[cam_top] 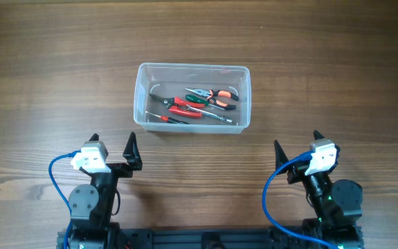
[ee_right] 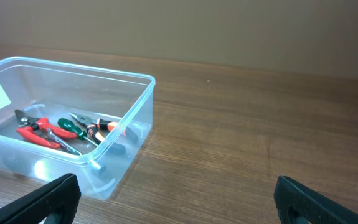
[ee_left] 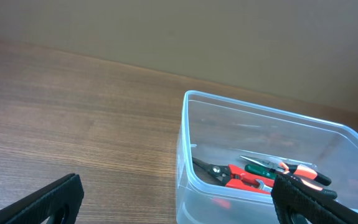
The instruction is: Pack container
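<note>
The clear plastic container (cam_top: 140,97) sits at the table's middle. Inside lie red-handled pliers (cam_top: 183,107), orange-handled pliers (cam_top: 216,96), a green-handled screwdriver (cam_top: 197,99) and a small red-handled screwdriver (cam_top: 173,119). The container also shows in the left wrist view (ee_left: 182,149) and the right wrist view (ee_right: 138,106). My left gripper (cam_top: 113,146) is open and empty, near the table's front, left of the container. My right gripper (cam_top: 297,146) is open and empty, at the front right of it. Neither touches anything.
The wooden table (cam_top: 337,76) surrounds the container on all sides. Blue cables (cam_top: 55,173) loop beside each arm base at the front edge.
</note>
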